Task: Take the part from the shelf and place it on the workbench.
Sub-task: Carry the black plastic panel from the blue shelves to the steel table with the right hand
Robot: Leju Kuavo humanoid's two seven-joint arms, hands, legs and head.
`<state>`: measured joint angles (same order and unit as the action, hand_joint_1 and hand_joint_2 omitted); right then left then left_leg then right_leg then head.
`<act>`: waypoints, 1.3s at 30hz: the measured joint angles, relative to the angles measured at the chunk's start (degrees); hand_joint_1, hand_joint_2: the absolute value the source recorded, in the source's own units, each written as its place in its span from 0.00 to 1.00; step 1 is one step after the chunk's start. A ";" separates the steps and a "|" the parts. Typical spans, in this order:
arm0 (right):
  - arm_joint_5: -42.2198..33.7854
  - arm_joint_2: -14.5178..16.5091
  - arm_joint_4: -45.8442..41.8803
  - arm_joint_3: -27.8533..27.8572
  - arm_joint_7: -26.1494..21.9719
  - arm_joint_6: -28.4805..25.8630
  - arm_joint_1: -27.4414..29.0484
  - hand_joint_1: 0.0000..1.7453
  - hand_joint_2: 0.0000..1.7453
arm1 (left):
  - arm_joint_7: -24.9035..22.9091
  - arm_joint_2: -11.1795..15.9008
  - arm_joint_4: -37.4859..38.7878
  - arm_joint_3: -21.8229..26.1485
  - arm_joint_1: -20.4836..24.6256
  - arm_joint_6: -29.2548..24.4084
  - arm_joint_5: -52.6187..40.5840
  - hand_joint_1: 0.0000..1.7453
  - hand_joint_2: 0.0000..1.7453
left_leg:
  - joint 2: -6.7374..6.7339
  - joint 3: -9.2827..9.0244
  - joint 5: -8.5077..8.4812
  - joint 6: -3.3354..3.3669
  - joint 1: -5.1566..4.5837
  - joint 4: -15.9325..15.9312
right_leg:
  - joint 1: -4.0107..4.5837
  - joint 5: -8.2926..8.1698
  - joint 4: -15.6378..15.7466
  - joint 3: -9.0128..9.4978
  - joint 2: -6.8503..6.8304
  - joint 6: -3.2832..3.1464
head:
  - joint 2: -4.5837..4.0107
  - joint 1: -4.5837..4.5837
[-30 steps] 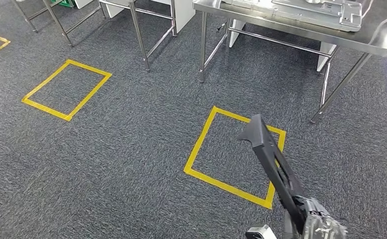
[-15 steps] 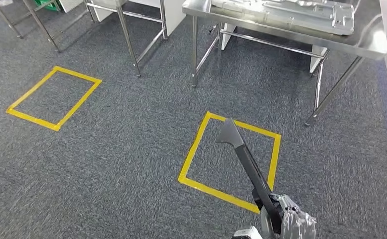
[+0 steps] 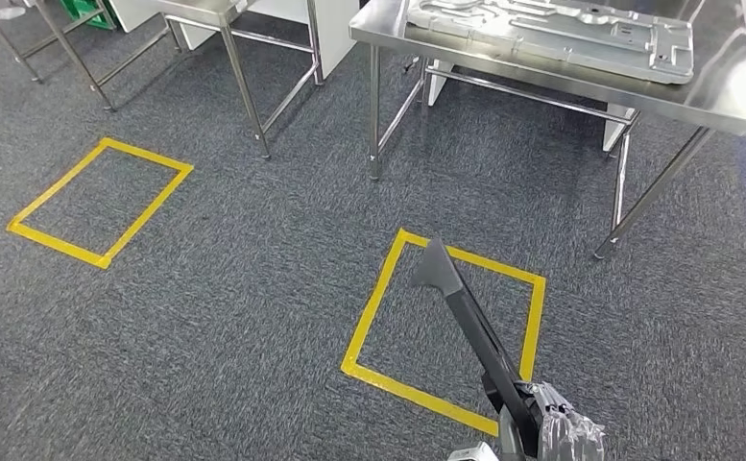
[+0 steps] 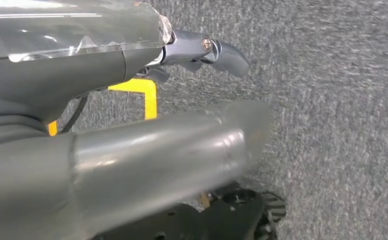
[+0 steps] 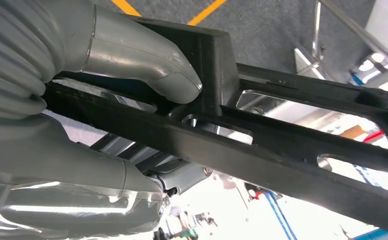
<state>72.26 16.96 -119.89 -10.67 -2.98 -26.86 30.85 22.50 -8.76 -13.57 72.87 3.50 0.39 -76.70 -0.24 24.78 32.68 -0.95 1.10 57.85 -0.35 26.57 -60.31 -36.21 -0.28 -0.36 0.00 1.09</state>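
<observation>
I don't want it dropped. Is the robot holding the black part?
Yes, held: the right hand has its fingers wrapped around the black part.

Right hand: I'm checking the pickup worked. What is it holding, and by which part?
The right hand grips a long black part at its near end.

Workbench (image 3: 724,96) top, far side cropped

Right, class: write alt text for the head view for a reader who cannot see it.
The robot's right hand holds a long dark part over grey carpet, above a yellow taped square. Ahead stands a steel workbench bearing a metal panel.
</observation>
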 joint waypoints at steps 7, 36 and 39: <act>0.31 0.40 -0.02 0.07 -0.35 0.13 0.08 1.00 1.00 | -0.03 0.03 0.00 0.02 0.08 0.15 -0.04 0.00 0.00 | 0.00 11.02 5.91 -0.60 0.13 16.89 | 0.12 2.95 1.24 4.98 0.62 -1.95 | 0.00 -0.65; 8.40 -7.03 1.17 6.49 5.27 5.17 -18.24 1.00 1.00 | 3.04 0.70 0.04 -3.27 0.85 0.75 -4.59 0.00 0.00 | 0.32 9.35 1.74 -0.38 -0.32 14.01 | 0.00 1.80 1.97 4.25 0.65 -1.62 | 0.00 -0.87; 12.90 -9.79 3.12 6.61 6.57 7.83 -22.85 1.00 1.00 | 3.15 0.97 0.04 -4.04 0.52 0.83 -5.31 0.00 0.00 | 0.32 13.67 4.01 0.10 -0.50 14.84 | 0.37 3.66 1.98 6.58 0.98 -1.73 | 0.00 -1.04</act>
<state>85.16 7.17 -116.77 -4.06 3.59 -19.03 8.00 25.65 -7.79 -13.53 68.83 4.02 1.22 -82.00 0.08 38.45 36.69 -0.85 0.60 72.69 0.03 30.23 -58.33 -29.63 0.70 -2.09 0.00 0.05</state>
